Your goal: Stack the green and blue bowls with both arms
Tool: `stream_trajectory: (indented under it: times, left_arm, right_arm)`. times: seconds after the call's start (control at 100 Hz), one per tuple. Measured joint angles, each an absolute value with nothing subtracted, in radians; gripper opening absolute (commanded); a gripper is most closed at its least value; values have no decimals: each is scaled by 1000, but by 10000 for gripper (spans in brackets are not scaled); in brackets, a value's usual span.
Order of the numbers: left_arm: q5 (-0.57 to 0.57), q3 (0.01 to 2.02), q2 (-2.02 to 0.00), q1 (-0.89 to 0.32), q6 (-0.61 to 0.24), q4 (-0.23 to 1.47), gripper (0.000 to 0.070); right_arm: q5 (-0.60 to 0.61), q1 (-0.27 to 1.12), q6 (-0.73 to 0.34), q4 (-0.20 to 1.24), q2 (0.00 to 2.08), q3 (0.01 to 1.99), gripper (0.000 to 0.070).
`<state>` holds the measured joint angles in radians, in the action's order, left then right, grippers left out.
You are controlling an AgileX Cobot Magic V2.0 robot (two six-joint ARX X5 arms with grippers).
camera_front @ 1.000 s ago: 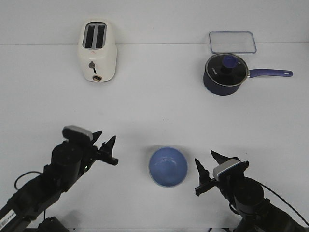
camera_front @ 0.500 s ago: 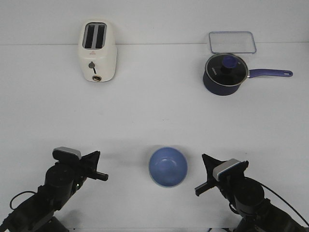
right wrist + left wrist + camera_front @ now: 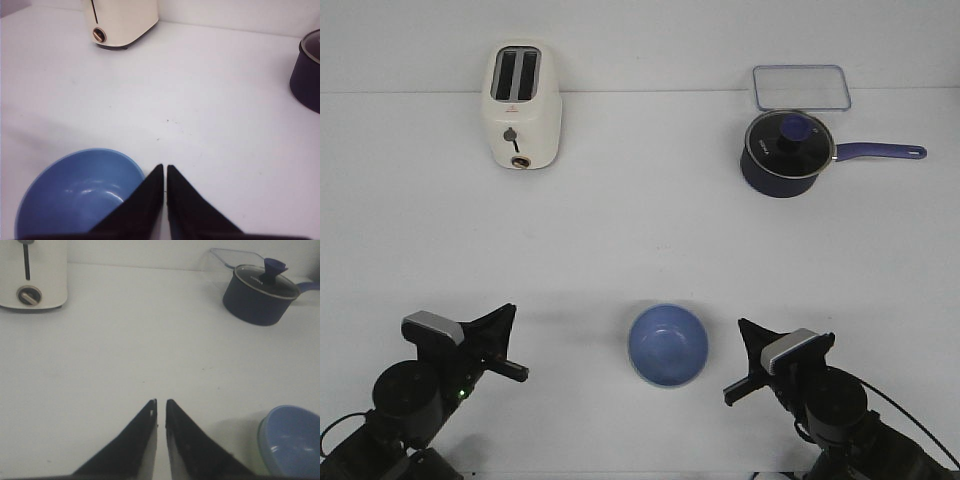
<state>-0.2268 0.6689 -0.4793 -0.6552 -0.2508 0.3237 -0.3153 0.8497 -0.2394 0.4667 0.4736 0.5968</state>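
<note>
White table: toaster, saucepan, lid.

White table, plain white wall behind.

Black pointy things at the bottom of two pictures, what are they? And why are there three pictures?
Those are a robot's pinchers. The robot has two thin black arms, and each one ends in two fingers that squeeze like tongs.

The big picture comes from a camera looking forward over the white table. The other two come from small cameras on the robot's wrists, so each shows its own fingers: the left gripper and the right gripper. Both are pinched shut and hold nothing.

On the table, a blue bowl sits between the arms. The left wrist picture shows a pale green edge at its rim, maybe a green bowl underneath, but I can't be sure. Farther back are a cream toaster, a dark blue saucepan with a glass lid, and a clear tray.
</note>
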Motion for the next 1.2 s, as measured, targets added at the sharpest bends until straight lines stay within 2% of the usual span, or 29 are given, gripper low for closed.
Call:
stream_trajectory:
  times: [0.09, 0.18, 0.35, 0.45, 0.64, 1.2]
  left_arm:
    - [-205, 650, -416, -583, -132, 291, 13]
    - [-178, 570, -325, -453, -69, 214, 13]
    - [-157, 283, -174, -145, -39, 57, 13]
    - [-116, 141, -95, -43, -39, 29, 13]
    - [-105, 36, -11, -26, -35, 15, 13]
    - [-105, 34, -5, -27, -31, 5, 13]
  right_arm:
    - [-315, 850, -239, 466, 474, 597, 13]
    - [-315, 850, -239, 466, 474, 597, 13]
    - [-315, 850, -239, 466, 474, 597, 13]
    - [-315, 850, -240, 467, 474, 597, 13]
    - [-315, 850, -239, 467, 474, 597, 13]
    - [-315, 850, -240, 467, 474, 597, 13]
